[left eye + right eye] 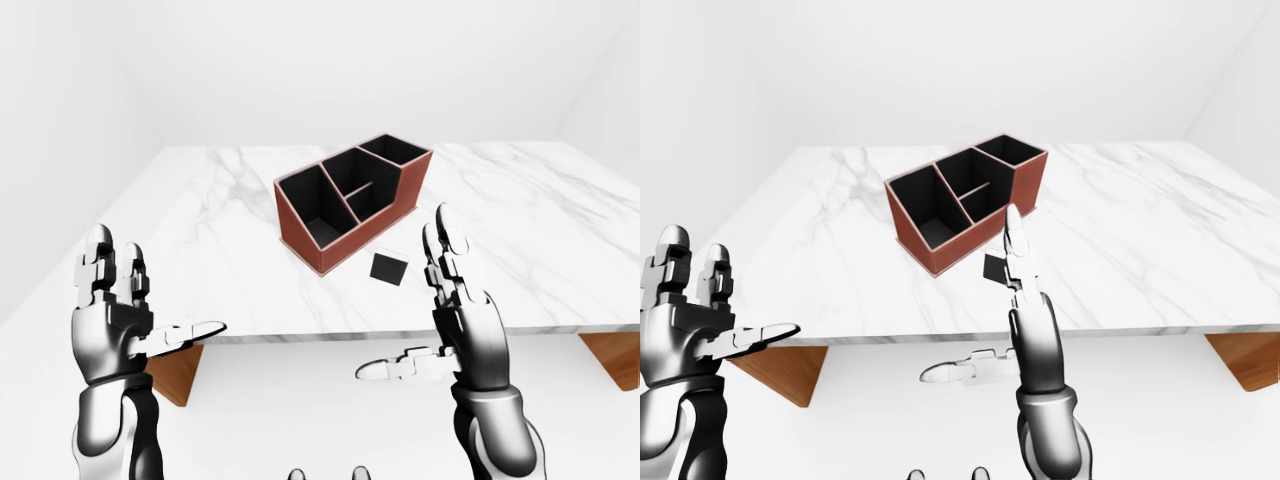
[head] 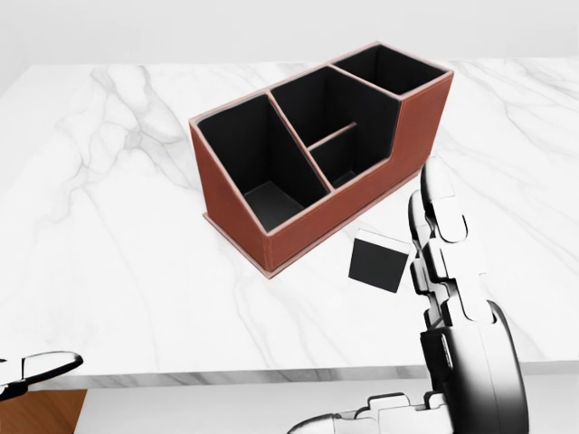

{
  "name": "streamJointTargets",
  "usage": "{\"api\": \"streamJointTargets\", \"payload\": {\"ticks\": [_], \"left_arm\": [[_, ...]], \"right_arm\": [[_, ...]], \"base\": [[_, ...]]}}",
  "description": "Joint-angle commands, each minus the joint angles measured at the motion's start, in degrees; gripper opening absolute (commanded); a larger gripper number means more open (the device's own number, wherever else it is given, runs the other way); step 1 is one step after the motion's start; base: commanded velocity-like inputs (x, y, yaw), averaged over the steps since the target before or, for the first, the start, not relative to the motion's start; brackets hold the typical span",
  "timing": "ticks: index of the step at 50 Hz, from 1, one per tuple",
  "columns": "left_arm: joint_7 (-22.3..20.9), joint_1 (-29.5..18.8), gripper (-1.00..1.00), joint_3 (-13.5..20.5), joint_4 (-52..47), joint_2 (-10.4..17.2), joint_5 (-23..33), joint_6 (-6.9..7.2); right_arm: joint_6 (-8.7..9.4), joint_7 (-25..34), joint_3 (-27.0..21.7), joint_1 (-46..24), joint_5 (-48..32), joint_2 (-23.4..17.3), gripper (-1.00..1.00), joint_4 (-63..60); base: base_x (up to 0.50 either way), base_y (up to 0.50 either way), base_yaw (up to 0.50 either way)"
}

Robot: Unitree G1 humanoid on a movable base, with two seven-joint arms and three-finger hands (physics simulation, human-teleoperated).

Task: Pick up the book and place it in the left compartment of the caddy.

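A small black book [image 2: 378, 262] with a white page edge stands on the white marble table [image 2: 109, 226], just below the caddy's lower right wall. The reddish-brown caddy [image 2: 308, 231] has black insides; its big left compartment [image 2: 258, 167] holds nothing that I can see. My right hand [image 1: 430, 315] is open with its fingers [image 2: 439, 217] pointing up, just right of the book in the head view and apart from it. Low on the left, my left hand [image 1: 150, 300] is also open and holds nothing.
The table's near edge [image 1: 300, 335] runs across the left-eye view between my hands. Wooden supports [image 1: 175, 370] show under the table at left and right. Pale walls and floor surround it.
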Motion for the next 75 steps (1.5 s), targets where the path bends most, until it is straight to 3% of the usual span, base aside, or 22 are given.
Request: {"api": "streamJointTargets", "payload": {"ticks": [1,43,66,75], "left_arm": [[-0.30,0.20,1.00,-0.15,-0.32,-0.22,0.12,0.00],[-0.29,0.20,1.00,0.74,-1.21,-0.16,-0.68,0.00],[-0.27,0.05,1.00,0.69,-0.98,-0.18,-0.25,0.00],[-0.01,0.00,1.00,0.25,0.17,0.01,0.19,0.00]], "right_arm": [[0.00,0.19,-0.08,0.14,0.15,-0.07,1.00,-0.08],[0.00,0.61,0.59,-0.03,-1.75,-0.11,1.00,0.45],[0.00,0.31,-1.07,1.27,1.30,0.33,1.00,0.44],[0.00,-0.07,-2.10,7.59,5.83,-1.34,1.00,-3.30]], "base": [[0.50,0.00,0.00],[0.50,0.00,0.00],[0.49,0.00,0.00],[0.00,0.00,0.00]]}}
